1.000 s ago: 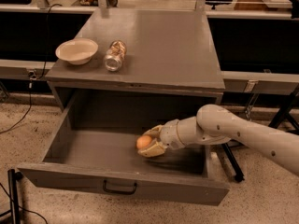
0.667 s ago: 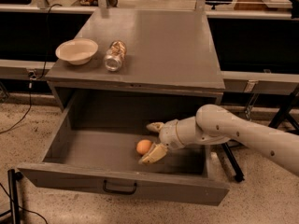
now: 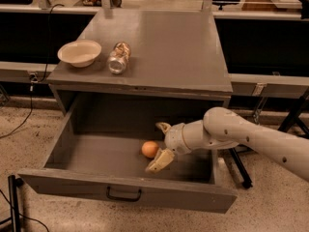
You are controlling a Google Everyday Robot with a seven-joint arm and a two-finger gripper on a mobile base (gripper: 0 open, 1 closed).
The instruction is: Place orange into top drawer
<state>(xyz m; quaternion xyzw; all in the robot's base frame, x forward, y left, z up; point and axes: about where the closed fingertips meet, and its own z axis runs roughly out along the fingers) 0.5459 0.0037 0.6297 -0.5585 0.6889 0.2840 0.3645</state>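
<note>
The orange [image 3: 150, 149] lies free on the floor of the open top drawer [image 3: 96, 153], below the front edge of the counter [image 3: 164, 47]; the tool [image 3: 161, 144], already open a second ago, now stands fully open just beside it, fingers spread; placement appears done, only withdrawal remaining.

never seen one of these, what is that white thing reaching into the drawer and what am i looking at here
The white thing is a robot's arm. There are several pictures, all taken by one camera that looks down at the front of a grey cabinet; where the camera is mounted is not known. At the arm's end is its tool, which has two fingers. They are spread open inside the pulled-out top drawer. An orange lies on the drawer floor right at the open fingers and is not gripped. On the cabinet top are a white bowl and a shiny can lying on its side.
</note>
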